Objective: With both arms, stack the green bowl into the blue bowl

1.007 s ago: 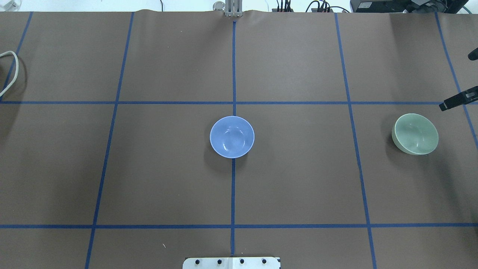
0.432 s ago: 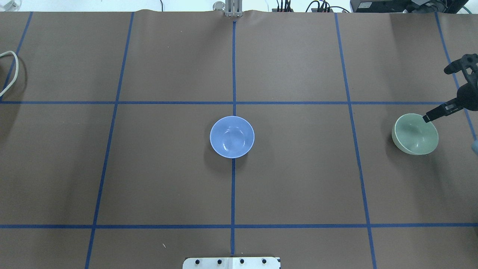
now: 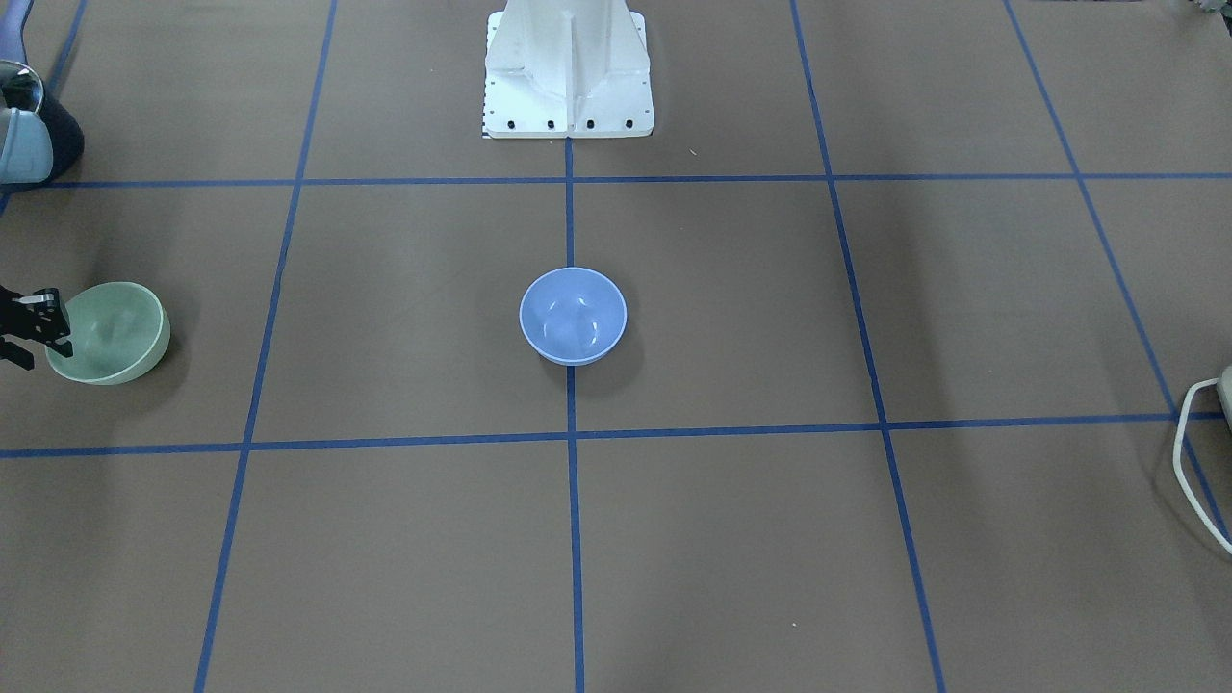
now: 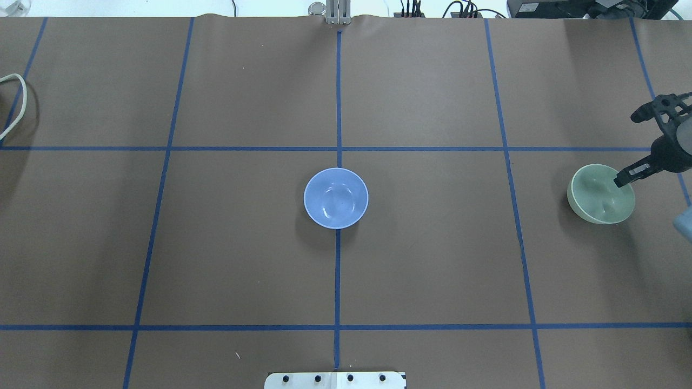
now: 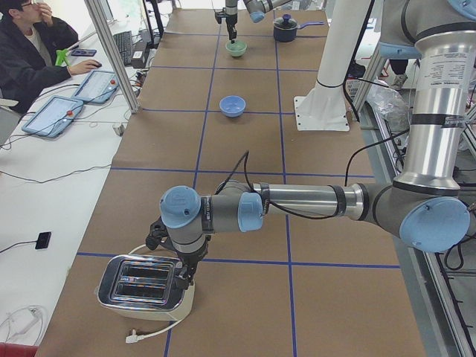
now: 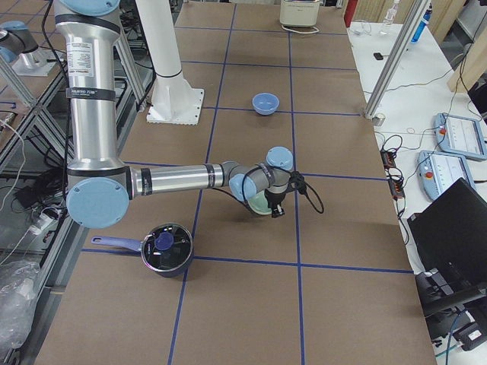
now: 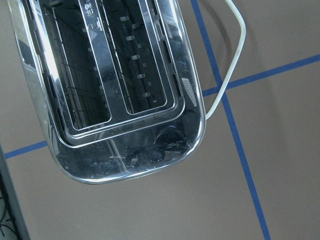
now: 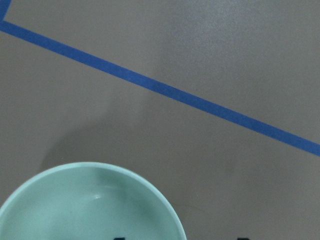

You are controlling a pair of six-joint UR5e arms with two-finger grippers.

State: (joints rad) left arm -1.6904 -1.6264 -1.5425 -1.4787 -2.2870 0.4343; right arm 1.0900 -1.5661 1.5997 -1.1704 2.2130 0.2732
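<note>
The pale green bowl [image 4: 597, 199] stands upright at the table's right side; it also shows in the front view [image 3: 115, 332] and the right wrist view [image 8: 90, 205]. The blue bowl [image 4: 335, 198] stands upright at the table's centre, empty. My right gripper [image 4: 626, 149] is open at the green bowl's outer rim, with one finger [image 4: 627, 174] over the bowl's inside and the other beyond the rim. My left gripper [image 5: 178, 279] hangs over the toaster, far from both bowls; I cannot tell whether it is open or shut.
A chrome toaster [image 7: 110, 85] stands at the table's far left end with its white cable [image 4: 13, 102]. A dark pot with a lid [image 6: 166, 249] sits behind the green bowl near the robot's side. The white pedestal base [image 3: 568, 67] stands at the table's middle edge.
My right gripper has come in from the right edge and now has one finger over the green bowl. Both bowls have stayed where they were.
</note>
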